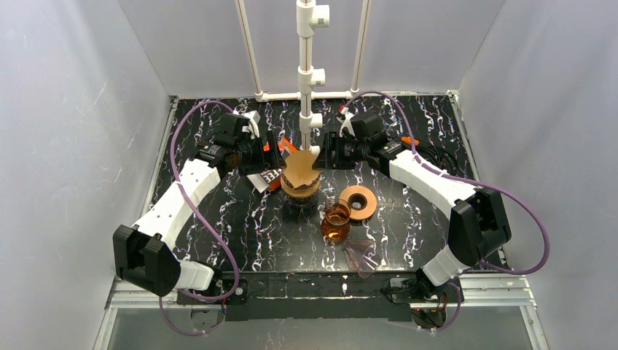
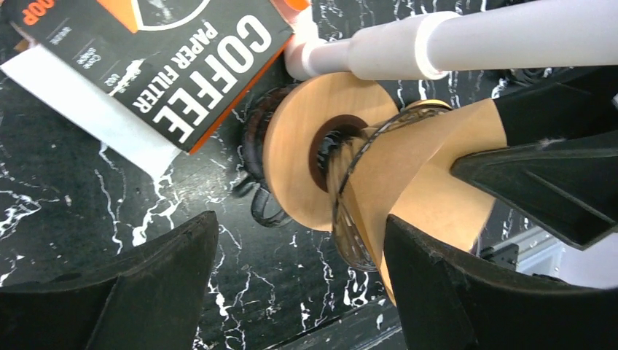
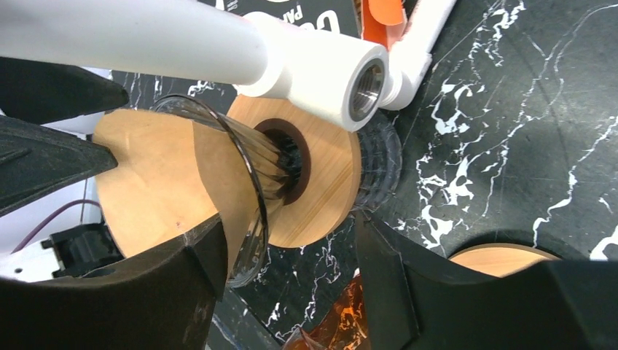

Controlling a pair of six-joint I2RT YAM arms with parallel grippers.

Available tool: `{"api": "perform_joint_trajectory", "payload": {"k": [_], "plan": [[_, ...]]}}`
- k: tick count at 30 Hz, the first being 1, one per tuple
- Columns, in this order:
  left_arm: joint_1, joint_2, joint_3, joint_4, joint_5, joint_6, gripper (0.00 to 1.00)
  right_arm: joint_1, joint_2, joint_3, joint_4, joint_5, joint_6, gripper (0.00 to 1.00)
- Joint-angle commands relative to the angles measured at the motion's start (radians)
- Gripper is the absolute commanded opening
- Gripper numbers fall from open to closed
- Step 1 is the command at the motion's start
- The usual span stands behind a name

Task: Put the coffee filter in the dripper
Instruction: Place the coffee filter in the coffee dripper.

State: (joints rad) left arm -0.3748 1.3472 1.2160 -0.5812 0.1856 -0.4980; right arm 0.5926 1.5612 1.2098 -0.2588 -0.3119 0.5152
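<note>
Left hand [image 2: 300, 227] is shown closest of all in its own wrist view. Its two black fingers are spread wide apart and closed on nothing. One finger is set just beside the brown paper, the other well clear over the dark marbled worktop [image 2: 73, 211]. Right hand [image 3: 290, 224] is likewise seen spread apart and gripping nothing, with its fingers set astride the glass rim from the opposite side. Such a wide spread is judged to be kept so that the paper can be nudged and steadied without being creased.

Between the two hands the coffee filter [image 2: 437, 171] is found. It is a tan paper cone, point downward, already lodged inside the clear glass dripper [image 3: 271, 171]. Its upper part is seen standing proud of the rim, so full seating is judged not yet certain. The dripper is carried by a round wooden collar [image 3: 331, 186], by which it is held upright over a dark ribbed glass vessel [image 2: 251, 146] below.

Farther off, a box [image 2: 175, 65] printed COFFEE PAPER FILTER is laid flat on the worktop near the dripper, presumably where filters could be drawn easily. Farthest back, a white pipe stand [image 2: 481, 40] is seen rising just behind the dripper.
</note>
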Motion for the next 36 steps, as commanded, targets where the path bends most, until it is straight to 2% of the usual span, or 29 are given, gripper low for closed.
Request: {"api": "perform_joint_trajectory", "payload": {"k": [1, 8, 13, 26, 29, 36], "plan": [[0.006, -0.023, -0.022, 0.037, 0.109, -0.003, 0.81, -0.004, -0.02, 0.02, 0.064, -0.074, 0.024, 0.7], [0.007, -0.017, -0.054, 0.038, 0.074, 0.005, 0.78, 0.001, 0.005, -0.003, 0.108, -0.098, 0.057, 0.7], [0.006, -0.012, -0.068, 0.039, 0.034, 0.003, 0.77, 0.007, 0.045, -0.013, 0.126, -0.109, 0.07, 0.6], [0.007, 0.039, -0.051, 0.011, -0.033, 0.005, 0.76, 0.01, 0.098, -0.006, 0.121, -0.09, 0.068, 0.51], [0.006, 0.038, -0.048, 0.011, -0.035, 0.007, 0.78, 0.009, 0.092, -0.002, 0.121, -0.093, 0.066, 0.53], [0.007, -0.013, -0.032, 0.026, 0.005, 0.011, 0.84, 0.009, 0.021, 0.027, 0.081, -0.062, 0.054, 0.7]]}}
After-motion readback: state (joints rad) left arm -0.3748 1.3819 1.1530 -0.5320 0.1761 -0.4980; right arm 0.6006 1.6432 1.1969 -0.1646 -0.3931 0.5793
